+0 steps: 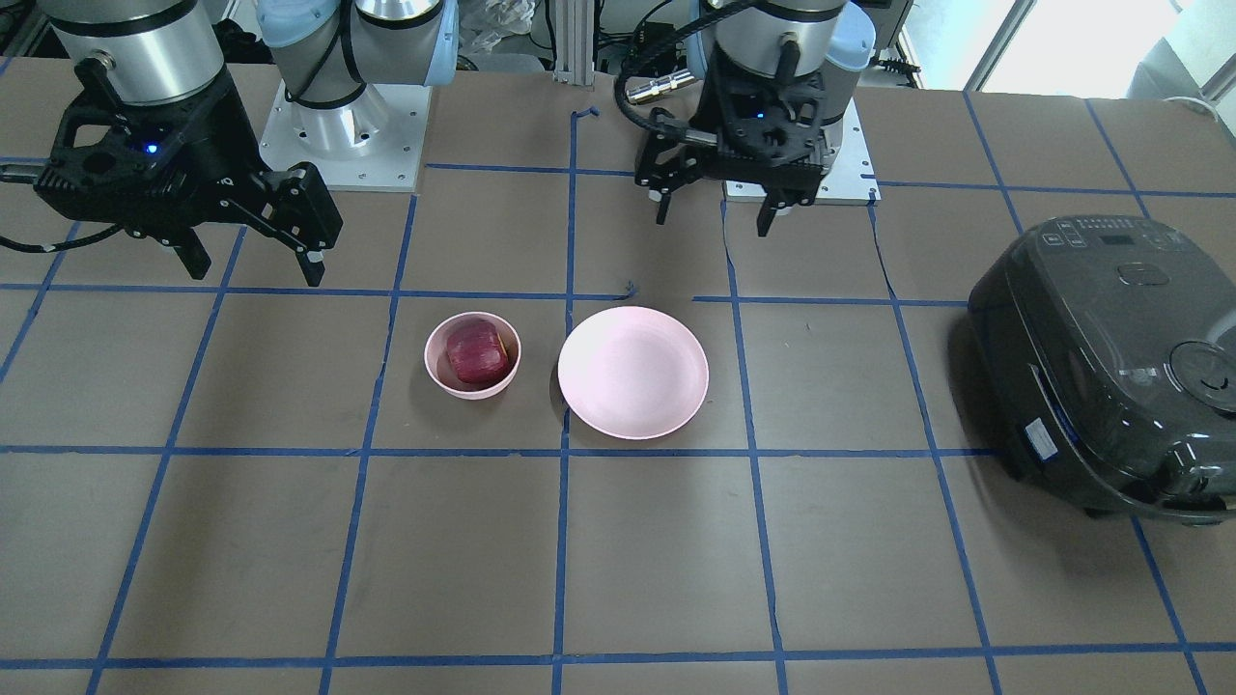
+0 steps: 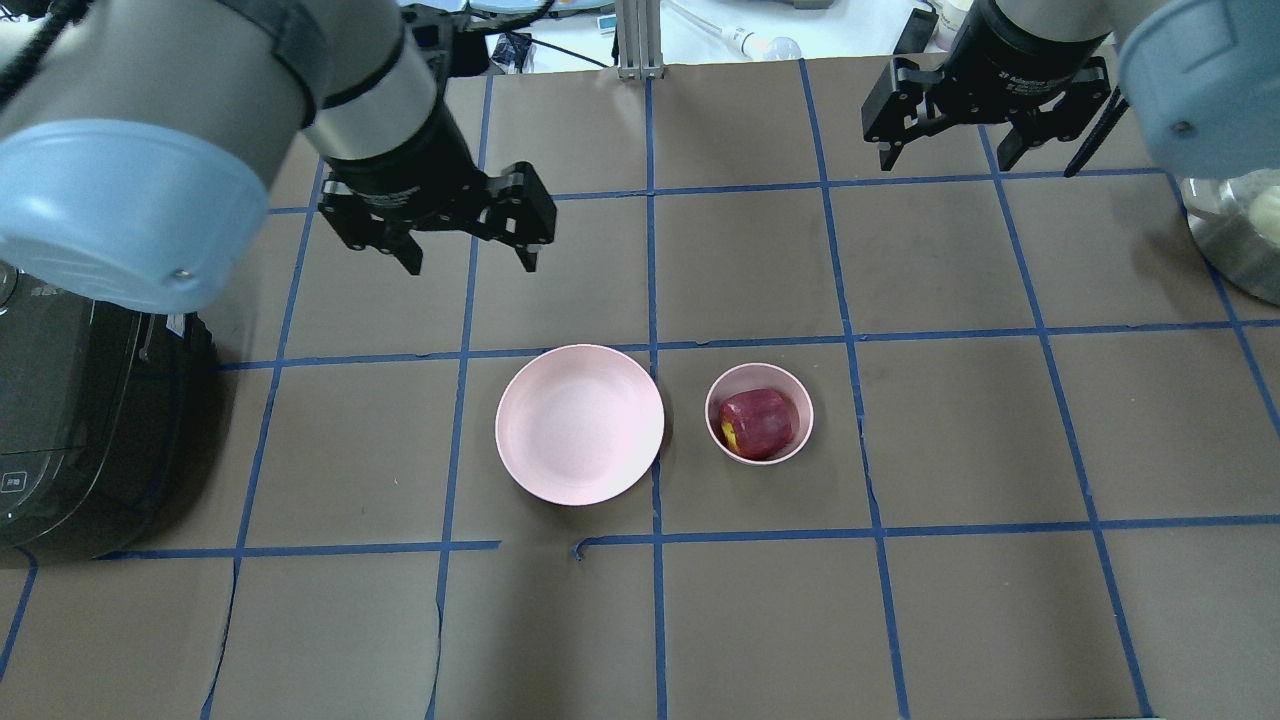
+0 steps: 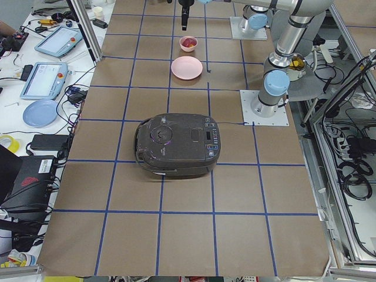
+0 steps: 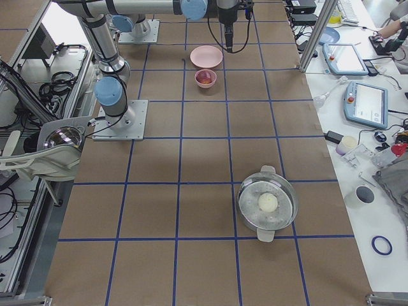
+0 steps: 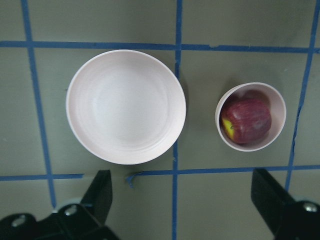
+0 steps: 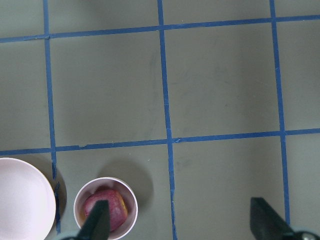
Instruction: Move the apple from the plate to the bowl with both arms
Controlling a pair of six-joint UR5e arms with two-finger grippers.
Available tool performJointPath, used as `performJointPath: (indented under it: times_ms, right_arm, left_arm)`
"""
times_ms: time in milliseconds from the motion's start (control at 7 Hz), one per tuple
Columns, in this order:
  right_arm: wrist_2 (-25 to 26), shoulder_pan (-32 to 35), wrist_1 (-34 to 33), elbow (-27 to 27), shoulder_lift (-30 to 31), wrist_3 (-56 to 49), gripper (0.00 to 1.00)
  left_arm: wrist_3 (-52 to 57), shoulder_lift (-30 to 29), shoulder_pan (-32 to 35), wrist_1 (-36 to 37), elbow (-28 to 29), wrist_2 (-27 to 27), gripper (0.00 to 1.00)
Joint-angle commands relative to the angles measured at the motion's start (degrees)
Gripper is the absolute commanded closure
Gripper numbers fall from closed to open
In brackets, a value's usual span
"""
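The dark red apple (image 1: 476, 351) lies inside the small deep pink bowl (image 1: 472, 392). The wide shallow pink plate (image 1: 632, 372) stands empty beside it. In the overhead view the apple (image 2: 758, 424) is in the bowl (image 2: 805, 420), right of the plate (image 2: 580, 425). My left gripper (image 2: 470, 266) is open and empty, raised beyond the plate. My right gripper (image 2: 945, 165) is open and empty, raised far beyond the bowl. The left wrist view shows the plate (image 5: 125, 107), bowl (image 5: 277, 100) and apple (image 5: 246, 120) from above.
A dark rice cooker (image 1: 1110, 357) sits at the table end on my left side, also in the overhead view (image 2: 70, 420). A metal pot (image 4: 268, 204) with a white round thing inside sits on my right side. Blue tape lines grid the brown table.
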State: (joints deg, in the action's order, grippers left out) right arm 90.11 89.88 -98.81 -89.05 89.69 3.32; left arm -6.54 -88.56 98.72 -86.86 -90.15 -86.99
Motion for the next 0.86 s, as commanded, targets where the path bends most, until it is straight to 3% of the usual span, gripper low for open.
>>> performJointPath:
  times_ms: [0,714]
  right_arm:
    - [-0.03,0.04,-0.07,0.02,0.3,-0.07,0.0]
    - [-0.03,-0.05,-0.07,-0.07,0.22,-0.15,0.0]
  left_arm:
    - [2.58,1.55,-5.47,0.37,-0.29,-0.2,0.0]
    - [2.58,1.64,-5.47,1.08,-0.47,-0.11,0.0]
